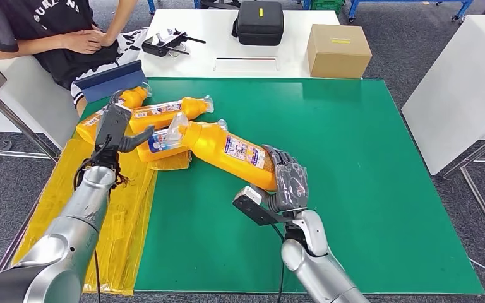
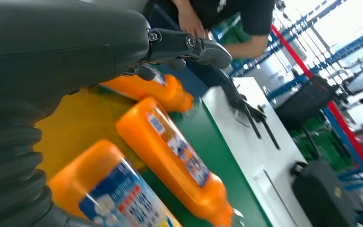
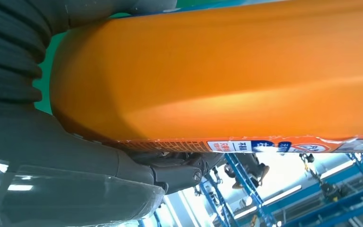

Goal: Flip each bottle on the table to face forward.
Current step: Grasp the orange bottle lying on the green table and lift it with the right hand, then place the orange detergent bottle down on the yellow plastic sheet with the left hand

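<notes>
Centre frame held above the green mat [image 1: 366,189]: one orange bottle [image 1: 233,151], label up, right hand [image 1: 288,180] fingers wrapped round its base. Upper left, three more bottles [image 1: 164,113] clustered, unsorted; left hand [image 1: 117,129] hovers, fingers spread. Early going, I'd judge.

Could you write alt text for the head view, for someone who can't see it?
The robot's right hand grips an orange bottle in the air above a green table. Its left hand hovers over three more bottles beside yellow sheeting.
</notes>
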Action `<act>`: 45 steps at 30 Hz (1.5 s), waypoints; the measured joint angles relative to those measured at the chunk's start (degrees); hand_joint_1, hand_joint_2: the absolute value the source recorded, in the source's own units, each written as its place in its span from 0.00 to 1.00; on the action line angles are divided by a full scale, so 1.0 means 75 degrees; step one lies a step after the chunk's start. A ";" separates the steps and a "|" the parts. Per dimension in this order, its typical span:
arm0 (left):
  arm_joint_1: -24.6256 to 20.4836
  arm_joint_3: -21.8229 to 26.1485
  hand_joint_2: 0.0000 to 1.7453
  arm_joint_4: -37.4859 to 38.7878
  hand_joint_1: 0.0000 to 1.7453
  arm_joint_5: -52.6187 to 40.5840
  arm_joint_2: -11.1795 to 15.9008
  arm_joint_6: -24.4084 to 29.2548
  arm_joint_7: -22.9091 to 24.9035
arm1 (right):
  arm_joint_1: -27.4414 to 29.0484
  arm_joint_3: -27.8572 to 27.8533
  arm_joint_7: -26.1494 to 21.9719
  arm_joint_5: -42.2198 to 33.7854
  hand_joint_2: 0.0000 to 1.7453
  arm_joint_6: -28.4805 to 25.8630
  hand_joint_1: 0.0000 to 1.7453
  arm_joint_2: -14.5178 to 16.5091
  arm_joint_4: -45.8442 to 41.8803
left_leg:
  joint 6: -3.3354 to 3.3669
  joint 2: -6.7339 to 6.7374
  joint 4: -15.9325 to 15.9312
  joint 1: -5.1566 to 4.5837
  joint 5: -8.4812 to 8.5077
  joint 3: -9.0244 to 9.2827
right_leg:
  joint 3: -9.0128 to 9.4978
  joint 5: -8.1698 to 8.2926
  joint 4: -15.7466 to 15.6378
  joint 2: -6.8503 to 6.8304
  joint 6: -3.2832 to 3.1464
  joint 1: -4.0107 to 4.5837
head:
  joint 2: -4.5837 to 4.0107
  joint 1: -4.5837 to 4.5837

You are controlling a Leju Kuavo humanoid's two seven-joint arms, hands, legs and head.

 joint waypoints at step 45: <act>-0.0960 -0.0608 1.00 0.0769 0.00 0.2830 -0.0155 -0.4492 -0.0810 | -0.2374 -0.5303 -0.4126 -0.0892 1.00 -0.0199 1.00 0.1873 0.2438 | -0.0007 -0.0001 0.0002 0.0005 0.0007 -0.0016 | -0.0014 0.0004 0.0005 0.0000 0.0002 -0.0002 | 0.0000 0.0000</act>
